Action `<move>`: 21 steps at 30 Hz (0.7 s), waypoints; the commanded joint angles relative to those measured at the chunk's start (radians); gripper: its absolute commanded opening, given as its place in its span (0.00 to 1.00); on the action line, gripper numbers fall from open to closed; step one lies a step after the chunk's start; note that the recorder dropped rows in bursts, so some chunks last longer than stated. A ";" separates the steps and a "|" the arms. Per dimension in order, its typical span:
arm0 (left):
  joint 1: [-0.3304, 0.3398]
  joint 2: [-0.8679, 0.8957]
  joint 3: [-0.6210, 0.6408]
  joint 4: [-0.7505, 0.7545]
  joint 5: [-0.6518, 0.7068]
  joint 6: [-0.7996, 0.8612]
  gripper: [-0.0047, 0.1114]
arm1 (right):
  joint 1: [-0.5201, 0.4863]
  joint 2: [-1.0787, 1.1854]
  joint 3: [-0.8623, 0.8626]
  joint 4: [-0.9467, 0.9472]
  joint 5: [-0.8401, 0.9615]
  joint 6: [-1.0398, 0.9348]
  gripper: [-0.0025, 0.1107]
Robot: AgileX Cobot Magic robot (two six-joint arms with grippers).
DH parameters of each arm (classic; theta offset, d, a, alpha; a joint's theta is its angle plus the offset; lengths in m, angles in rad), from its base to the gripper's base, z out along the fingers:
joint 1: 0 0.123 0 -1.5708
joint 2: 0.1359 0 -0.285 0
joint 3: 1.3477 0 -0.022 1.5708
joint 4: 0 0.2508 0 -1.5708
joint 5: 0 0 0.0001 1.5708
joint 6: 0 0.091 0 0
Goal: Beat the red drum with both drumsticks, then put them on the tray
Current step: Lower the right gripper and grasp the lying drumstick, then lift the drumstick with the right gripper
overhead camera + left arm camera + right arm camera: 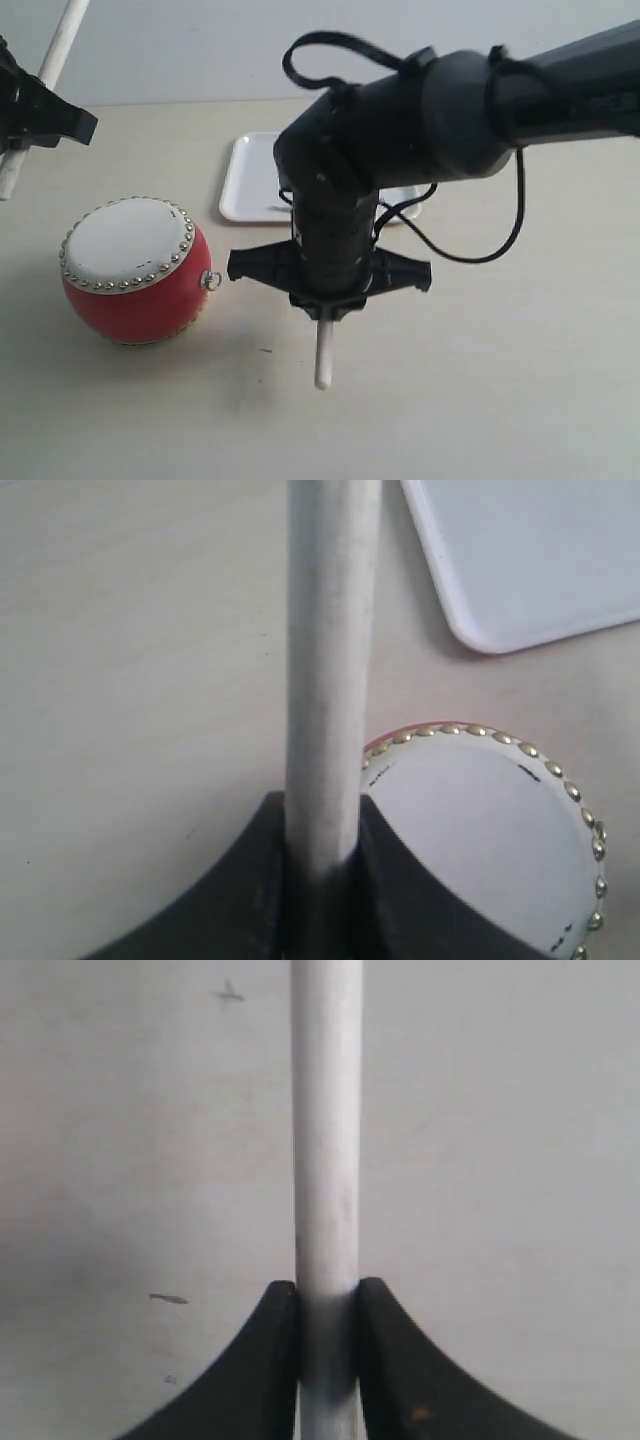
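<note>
Firm pinch: left gripper (322, 828) on left drumstick (325, 660), right gripper (328, 1298) on right drumstick (323, 358), tip right of red drum (135, 268). Risk: glancing side strike rolls drum; stick pivots in pinch.

Red drum (135, 270): round-bellied, cream skin ringed with brass studs, small metal ring on its side; stands at left, skin tilted slightly.
Tray (250, 180): white, flat, low-rimmed; lies behind the drum to its right, apart from it, partly hidden.
Left drumstick (60, 50): pale, slanting upward, clamped in left gripper (20, 120).
Right drumstick (323, 355): pale, pointing down, clamped in right gripper (325, 305), right of the drum.
</note>
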State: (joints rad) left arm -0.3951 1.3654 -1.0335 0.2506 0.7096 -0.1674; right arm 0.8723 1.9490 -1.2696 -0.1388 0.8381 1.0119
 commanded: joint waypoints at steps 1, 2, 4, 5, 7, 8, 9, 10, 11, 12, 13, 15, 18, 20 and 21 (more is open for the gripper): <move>-0.005 -0.008 0.001 -0.005 0.017 0.013 0.04 | -0.001 -0.124 -0.006 -0.228 0.002 -0.108 0.02; -0.005 -0.008 0.001 -0.005 0.017 0.014 0.04 | -0.001 -0.149 -0.006 -0.286 0.001 -0.135 0.02; -0.005 -0.008 0.001 -0.003 0.017 0.014 0.04 | -0.001 -0.197 -0.006 -0.367 0.000 -0.208 0.02; -0.005 -0.008 0.001 -0.003 0.019 0.014 0.04 | -0.001 -0.218 -0.006 -0.401 0.000 -0.251 0.02; -0.005 -0.008 0.008 -0.003 0.022 0.014 0.04 | -0.001 -0.257 -0.006 -0.463 0.004 -0.329 0.02; -0.005 -0.008 0.010 -0.003 0.022 0.014 0.04 | -0.001 -0.271 -0.006 -0.486 0.004 -0.350 0.02; -0.005 -0.008 0.012 -0.003 0.032 0.014 0.04 | -0.001 -0.287 -0.006 -0.512 0.004 -0.365 0.02; -0.005 -0.008 0.012 -0.003 0.052 0.014 0.04 | -0.001 -0.300 -0.006 -0.535 0.004 -0.365 0.02; -0.005 -0.008 0.012 -0.003 0.073 0.014 0.04 | -0.001 -0.310 -0.006 -0.552 -0.001 -0.365 0.02; -0.005 -0.008 0.012 -0.003 0.097 0.014 0.04 | -0.001 -0.319 -0.006 -0.574 -0.007 -0.365 0.02; -0.005 -0.008 0.012 -0.003 0.125 0.014 0.04 | -0.001 -0.323 -0.006 -0.596 -0.015 -0.374 0.02; -0.005 -0.008 0.012 -0.003 0.193 0.014 0.04 | -0.001 -0.325 -0.006 -0.628 -0.025 -0.456 0.02; -0.005 -0.009 0.008 0.002 0.238 0.014 0.04 | -0.001 -0.325 -0.007 -0.639 -0.046 -0.594 0.02; -0.005 -0.009 0.008 -0.024 0.238 0.003 0.04 | -0.001 -0.323 -0.028 -0.619 -0.020 -0.693 0.02; -0.005 -0.009 0.010 -0.054 0.239 0.003 0.04 | -0.003 -0.321 -0.046 -0.590 0.012 -0.736 0.02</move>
State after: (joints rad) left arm -0.3951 1.3651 -1.0251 0.2408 0.9376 -0.1539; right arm 0.8723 1.6314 -1.2799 -0.7478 0.8181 0.4005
